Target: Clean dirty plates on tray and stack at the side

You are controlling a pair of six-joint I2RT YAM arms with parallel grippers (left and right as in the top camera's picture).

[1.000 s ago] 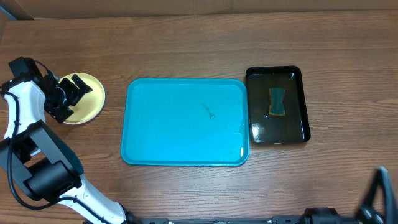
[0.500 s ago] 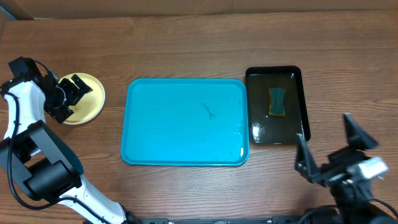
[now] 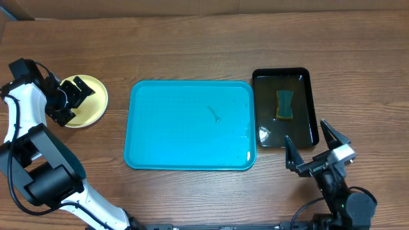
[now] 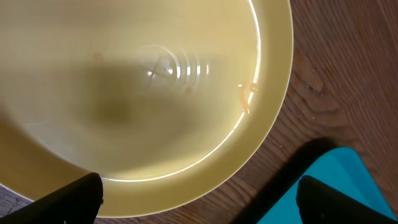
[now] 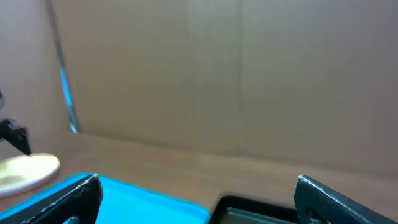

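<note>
My left claw (image 3: 71,101) hangs spread above the plate (image 3: 97,102), set beside the tray (image 3: 192,128) for stacking; my right claw (image 3: 311,148) is spread too.

Overhead I look straight down on the whole table (image 3: 192,45). My left wrist camera sits close over the yellow plate (image 4: 124,93) near the left edge, catching a tray (image 4: 339,190) corner. My right wrist camera looks level from the front edge; all share both.

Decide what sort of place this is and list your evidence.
Probably a robotics lab bench staged as a dishwashing station: robot arms at a wooden table, a sponge in a black tray, a pale yellow plate.
</note>
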